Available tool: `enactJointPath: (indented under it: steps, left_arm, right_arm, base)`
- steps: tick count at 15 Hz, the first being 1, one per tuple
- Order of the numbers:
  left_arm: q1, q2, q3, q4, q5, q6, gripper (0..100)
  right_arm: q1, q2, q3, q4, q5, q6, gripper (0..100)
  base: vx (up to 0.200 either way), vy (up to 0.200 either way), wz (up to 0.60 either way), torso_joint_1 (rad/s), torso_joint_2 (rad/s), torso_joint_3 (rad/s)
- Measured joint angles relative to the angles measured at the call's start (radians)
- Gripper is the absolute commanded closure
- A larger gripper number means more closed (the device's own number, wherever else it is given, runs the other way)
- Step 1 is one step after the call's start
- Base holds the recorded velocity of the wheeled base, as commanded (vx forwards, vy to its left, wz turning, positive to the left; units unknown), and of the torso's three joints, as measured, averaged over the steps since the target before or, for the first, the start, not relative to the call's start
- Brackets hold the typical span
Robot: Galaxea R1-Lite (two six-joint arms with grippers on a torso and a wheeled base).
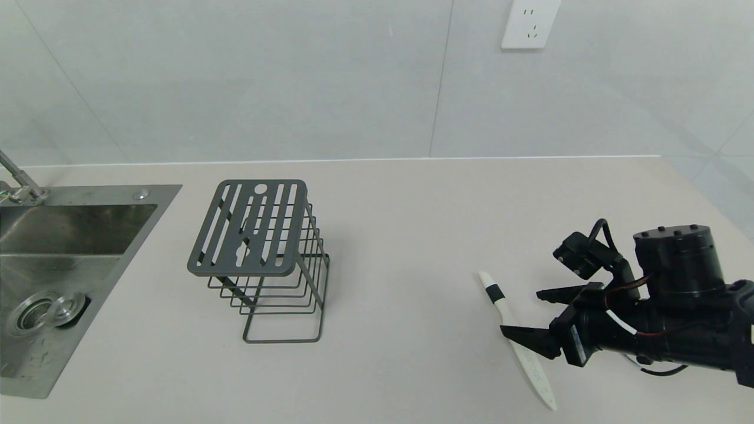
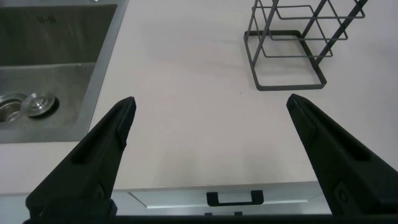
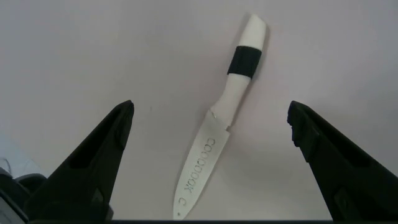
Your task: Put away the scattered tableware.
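Observation:
A white knife [image 1: 518, 338] with a black band on its handle lies flat on the beige counter at the right; its blade and handle show in the right wrist view [image 3: 224, 140]. My right gripper [image 1: 524, 315] hovers open just above the knife, one finger on each side, touching nothing. A dark wire rack [image 1: 259, 259] with a slotted top stands in the middle of the counter; its base [image 2: 287, 56] is seen from the left wrist. My left gripper [image 2: 211, 106] is open over bare counter near the front edge, between the sink and the rack.
A steel sink [image 1: 53, 282] with a drain plug [image 1: 56, 309] is set into the counter at the left, a tap [image 1: 17, 176] behind it. A wall socket [image 1: 529, 23] sits high on the tiled back wall. Bare counter lies between rack and knife.

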Motion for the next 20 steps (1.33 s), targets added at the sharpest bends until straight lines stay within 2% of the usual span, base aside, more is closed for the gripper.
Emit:
enactJointPath:
  steps: [2,4,7,10,14,20]
  left_arm:
    - [0.000,0.000,0.000,0.000,0.000,0.002,0]
    - [0.000,0.000,0.000,-0.001,0.000,0.008,0]
    - [0.000,0.000,0.000,0.000,0.001,-0.002,0]
    - [0.000,0.000,0.000,0.001,0.003,-0.006,0]
    - [0.000,0.000,0.000,0.001,0.004,-0.011,0]
    - [0.000,0.000,0.000,0.002,0.005,-0.011,0]
  right_arm:
    - [0.010,-0.006,0.003,-0.010,0.000,0.002,0]
    - [-0.028,-0.027,0.003,-0.013,0.005,0.005,0]
    - [-0.052,-0.042,-0.001,-0.004,-0.005,0.001,0]
    - [0.030,-0.033,-0.005,0.021,-0.069,0.021,0]
    - [0.100,0.028,-0.007,0.031,-0.237,0.092,0]
    - [0.160,0.073,0.002,0.037,-0.294,0.135,0]
  base:
    - [0.000,0.000,0.00,0.000,0.00,0.000]
    - [0.000,0.000,0.00,0.000,0.00,0.000]
    - [0.000,0.000,0.00,0.000,0.00,0.000]
    - [0.000,0.000,0.00,0.000,0.00,0.000]
    - [0.000,0.000,0.00,0.000,0.00,0.000]
    - [0.000,0.000,0.00,0.000,0.00,0.000]
